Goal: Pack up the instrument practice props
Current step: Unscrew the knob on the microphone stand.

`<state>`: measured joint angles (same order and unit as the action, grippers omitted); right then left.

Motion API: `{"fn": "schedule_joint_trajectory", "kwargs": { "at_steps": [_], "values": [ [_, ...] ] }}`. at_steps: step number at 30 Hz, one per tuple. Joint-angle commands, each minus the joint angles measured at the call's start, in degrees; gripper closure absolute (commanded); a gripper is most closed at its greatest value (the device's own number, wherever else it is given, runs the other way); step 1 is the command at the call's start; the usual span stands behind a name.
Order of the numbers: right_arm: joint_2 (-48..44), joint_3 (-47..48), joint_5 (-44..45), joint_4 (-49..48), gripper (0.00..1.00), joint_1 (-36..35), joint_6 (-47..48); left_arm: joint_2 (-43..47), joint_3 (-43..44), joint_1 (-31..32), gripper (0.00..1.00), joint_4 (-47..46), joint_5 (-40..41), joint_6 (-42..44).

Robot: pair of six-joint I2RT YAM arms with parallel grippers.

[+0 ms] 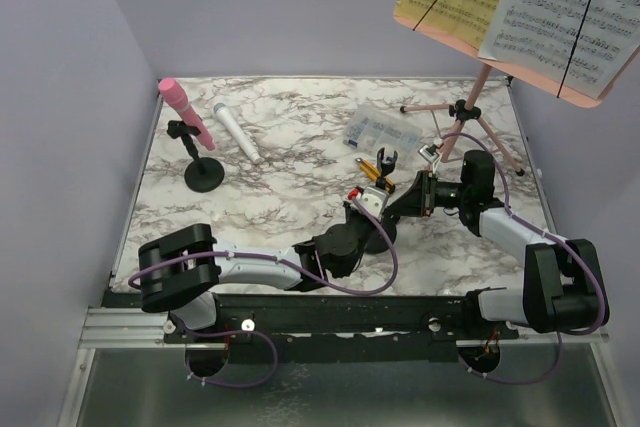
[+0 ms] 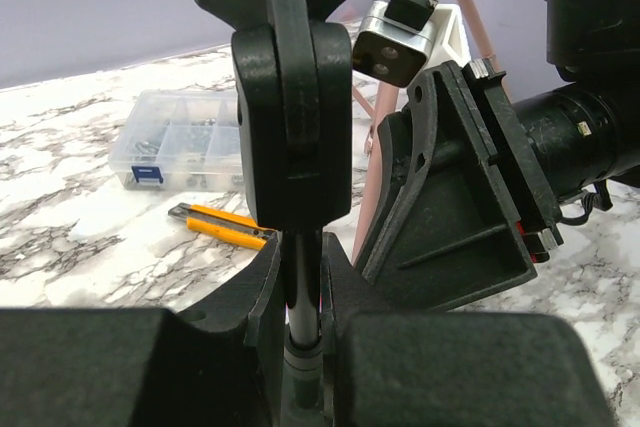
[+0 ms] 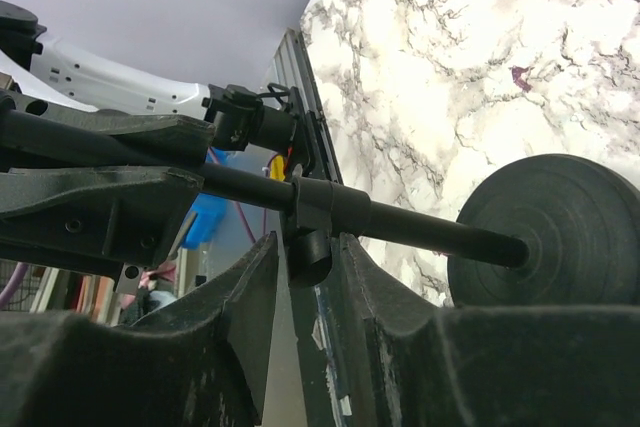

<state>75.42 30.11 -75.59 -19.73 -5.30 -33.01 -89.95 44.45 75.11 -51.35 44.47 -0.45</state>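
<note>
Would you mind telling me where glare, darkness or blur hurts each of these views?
Top external: evenly lit, sharp, only soft shadows. Left wrist: the left fingers are a dark mass, the clear box behind slightly soft. Right wrist: the marble table glares nearly white; the right fingers are dark and soft.

Black-and-white jointed arms (image 1: 250, 265), looping purple cables (image 1: 397, 262), chunky matte-black jaws.
</note>
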Motion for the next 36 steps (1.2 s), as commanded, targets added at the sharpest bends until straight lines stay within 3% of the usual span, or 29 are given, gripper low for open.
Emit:
{"fn": "schedule_joint_trajectory", "kwargs": {
  "at_steps": [1,6,15,22,36],
  "values": [
    [-0.9,-0.7,-0.3,-1.9,0.67,-0.3,0.4,2.4,0.1,0.6,1.0,-6.1,0.7,-1.0],
    [-1.7,-0.9,-1.0,-2.4,0.77,-0.3,2.1,2.4,-0.2,0.6,1.0,-6.2,1.1,-1.1],
    [-5.4,-3.2,-1.4,-5.8,0.83,-0.5,6.9,2.8,-0.7,0.6,1.0,-6.6,2.2,-0.7],
    [-9.4,-4.2,-1.2,-2.8,0.86,-0.8,19.1,3.3,-1.1,0.6,1.0,-6.5,2.3,-1.2],
    [-13.9,-1.5,5.0,14.9,0.93,-1.2,46.1,2.6,-1.3,0.6,1.0,-6.1,1.3,-2.2]
  ]
}}
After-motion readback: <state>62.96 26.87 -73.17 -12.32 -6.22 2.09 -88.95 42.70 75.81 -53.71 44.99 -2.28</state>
